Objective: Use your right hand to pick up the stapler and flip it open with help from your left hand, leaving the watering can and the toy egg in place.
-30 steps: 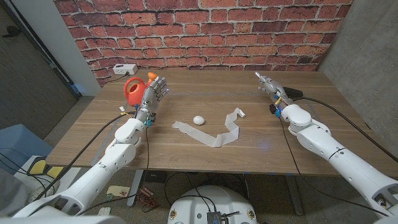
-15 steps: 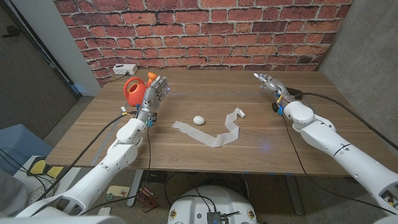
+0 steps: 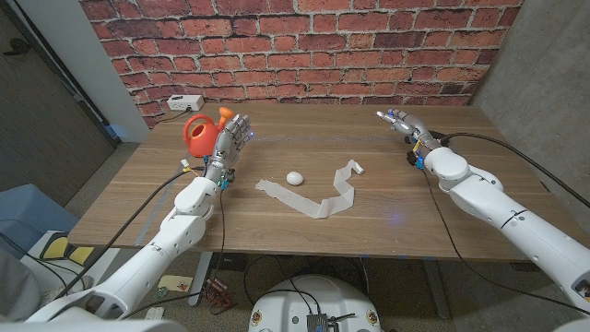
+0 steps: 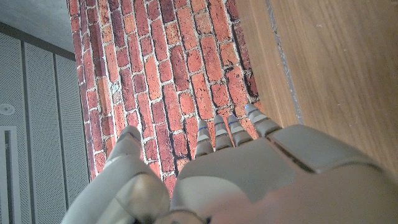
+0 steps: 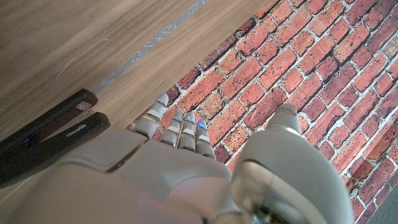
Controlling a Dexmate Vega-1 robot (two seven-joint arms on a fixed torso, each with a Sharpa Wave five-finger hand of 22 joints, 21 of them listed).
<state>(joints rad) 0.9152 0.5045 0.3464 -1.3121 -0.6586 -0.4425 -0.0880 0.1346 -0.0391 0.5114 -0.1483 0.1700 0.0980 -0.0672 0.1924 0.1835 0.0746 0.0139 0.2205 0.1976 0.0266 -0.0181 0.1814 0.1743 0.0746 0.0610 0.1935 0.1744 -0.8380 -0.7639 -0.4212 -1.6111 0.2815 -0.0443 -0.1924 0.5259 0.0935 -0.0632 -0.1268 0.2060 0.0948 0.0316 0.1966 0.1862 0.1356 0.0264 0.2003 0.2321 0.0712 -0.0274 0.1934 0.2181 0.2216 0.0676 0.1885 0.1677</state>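
The black stapler (image 5: 53,140) lies on the wooden table close beside my right hand (image 5: 186,177) in the right wrist view. In the head view my right hand (image 3: 406,124) hovers open at the table's far right, fingers stretched toward the brick wall, and the stapler is mostly hidden behind its wrist. A red watering can (image 3: 196,135) stands at the far left. My left hand (image 3: 232,138) is upright right beside it, fingers apart, holding nothing. The white toy egg (image 3: 294,177) sits mid-table.
A crumpled white paper strip (image 3: 323,198) snakes across the table's middle, just right of the egg. A white power box (image 3: 185,102) sits on the far left edge against the brick wall (image 3: 304,46). Black cables trail along both arms.
My right arm has swung slightly to the right and its wrist now covers the stapler in the head view. The left hand, watering can and egg have stayed put.
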